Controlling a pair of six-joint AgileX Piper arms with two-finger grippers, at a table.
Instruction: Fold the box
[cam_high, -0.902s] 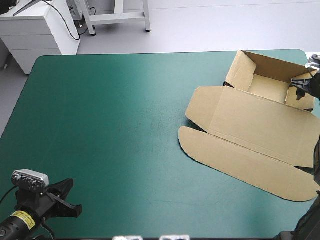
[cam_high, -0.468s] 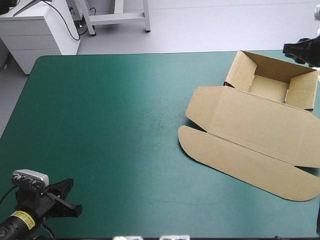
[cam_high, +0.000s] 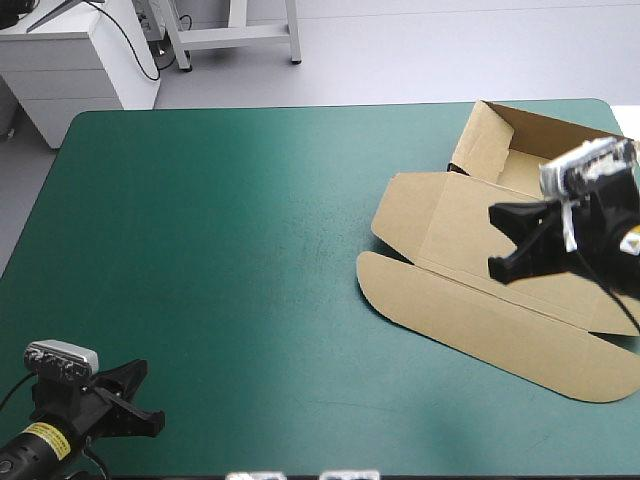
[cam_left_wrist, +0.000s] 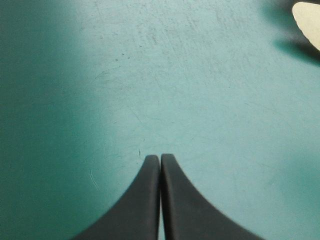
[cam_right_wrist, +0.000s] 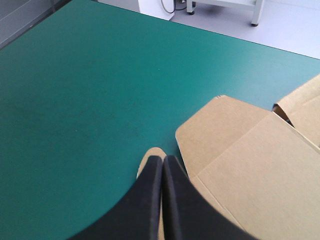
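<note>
While lid (cam_high: 445, 235) lies flat, box tray (cam_high: 482, 145) open

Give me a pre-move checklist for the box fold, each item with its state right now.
1. Tray walls raised: ok, the far wall and the wall toward the table's left stand up.
2. Lid flat on the cover: ok.
3. Right gripper free: ok, shut, nothing between its fingers, over the lid.
4. Tray's right wall: cannot tell, the right gripper hides it.
5. Left gripper out of the way: ok, shut, at the near left corner, far from the lid.
</note>
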